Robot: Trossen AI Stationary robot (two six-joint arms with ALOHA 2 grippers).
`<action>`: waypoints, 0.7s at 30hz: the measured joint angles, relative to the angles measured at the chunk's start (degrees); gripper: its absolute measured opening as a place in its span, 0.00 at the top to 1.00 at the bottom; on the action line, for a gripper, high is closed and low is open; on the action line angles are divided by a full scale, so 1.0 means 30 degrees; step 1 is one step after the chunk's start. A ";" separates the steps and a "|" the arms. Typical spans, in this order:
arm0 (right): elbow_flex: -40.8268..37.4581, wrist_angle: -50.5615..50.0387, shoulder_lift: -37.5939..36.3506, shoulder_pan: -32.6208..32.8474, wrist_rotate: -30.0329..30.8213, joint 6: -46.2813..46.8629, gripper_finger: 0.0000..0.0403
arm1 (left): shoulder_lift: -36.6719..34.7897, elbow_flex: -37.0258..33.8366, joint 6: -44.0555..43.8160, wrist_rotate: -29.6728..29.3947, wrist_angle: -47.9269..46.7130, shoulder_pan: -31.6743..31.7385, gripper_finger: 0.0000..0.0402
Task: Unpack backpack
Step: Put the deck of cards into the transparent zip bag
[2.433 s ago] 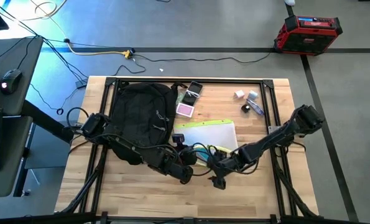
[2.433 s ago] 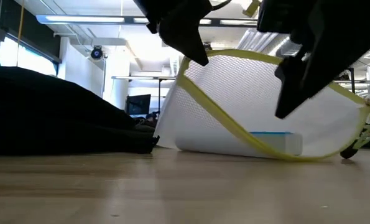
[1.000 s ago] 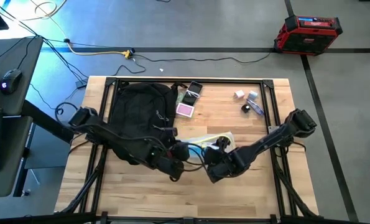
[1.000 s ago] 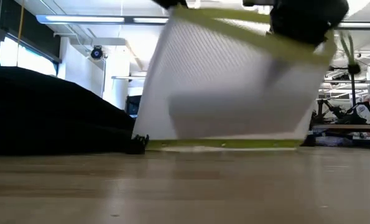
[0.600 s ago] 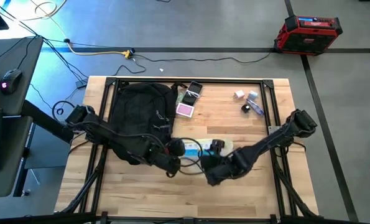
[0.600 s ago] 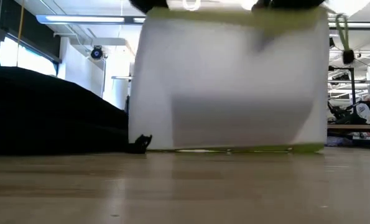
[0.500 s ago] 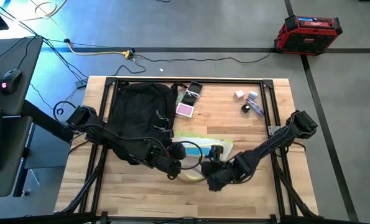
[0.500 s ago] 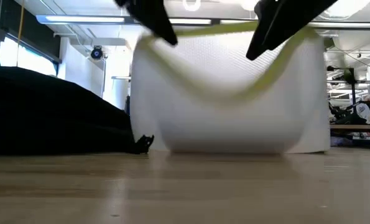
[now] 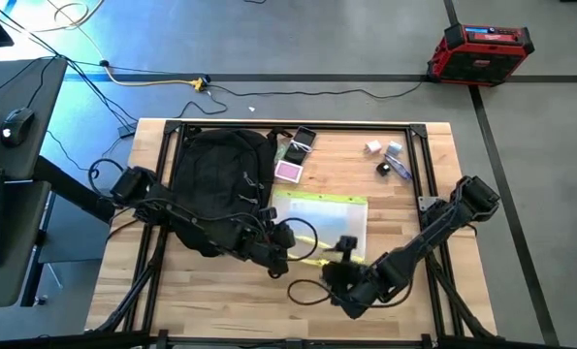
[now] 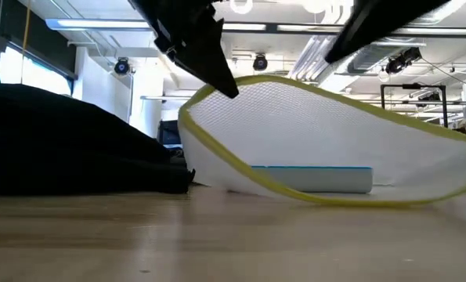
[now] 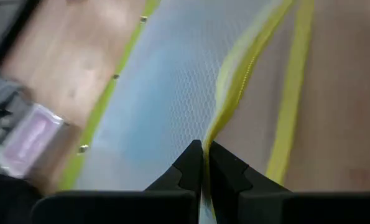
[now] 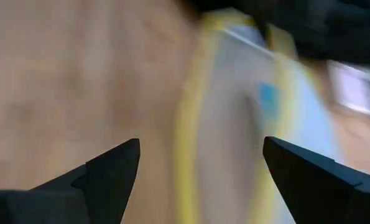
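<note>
The black backpack (image 9: 220,179) lies on the table's left half, its mass also filling the left of the low view (image 10: 68,141). Right of it lies a white mesh pouch (image 9: 322,218) with yellow trim and a blue item (image 10: 311,178) inside. My left gripper (image 11: 203,149) is shut on the pouch's yellow edge, at the pouch's near left corner (image 9: 290,250). My right gripper (image 12: 200,152) stands open just near of the pouch (image 9: 336,269), with nothing between its fingers. My left gripper pinches the pouch's yellow-trimmed edge (image 11: 219,124) between its two fingers, slanting down from the table's left. That corner (image 10: 205,94) is held up off the table. The rest of the pouch slopes down, and its lower side (image 10: 334,197) rests on the wood.
A pink packet (image 9: 288,172) and other small packets (image 9: 301,143) lie beyond the pouch. More small items (image 9: 390,160) sit at the far right. A black frame (image 9: 298,126) rims the table. Bare wood shows along the near edge.
The pouch, which stood upright under both grippers, has sunk and now lies mostly flat, only its near left corner still raised. My left gripper has gone down with that corner. My right gripper has drawn away from the pouch toward the table's near edge.
</note>
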 joint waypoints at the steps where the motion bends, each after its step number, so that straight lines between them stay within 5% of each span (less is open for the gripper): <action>1: 0.0000 -0.1480 -0.0010 -0.0112 0.0560 0.1126 0.18 | 0.0015 -0.0001 -0.0320 0.0253 -0.0160 -0.0169 1.00; 6: -0.0015 -1.0292 -0.0233 -0.2032 0.1237 0.8346 0.18 | 0.0476 -0.0015 -0.0973 0.0738 0.0086 -0.0884 1.00; 10: -0.0141 -1.2629 -0.0514 -0.4207 0.1429 0.8078 0.18 | 0.0680 -0.0015 -0.0942 0.0716 0.0362 -0.1009 1.00; 16: -0.2944 -0.5813 -0.2656 -0.8471 -0.0336 0.0358 0.18 | 0.0713 -0.0015 -0.0938 0.0701 0.0285 -0.1026 1.00; 21: -0.6686 0.5089 -0.4538 -1.2057 -0.2510 -0.2864 0.18 | 0.0713 -0.0015 -0.0924 0.0708 0.0235 -0.1228 1.00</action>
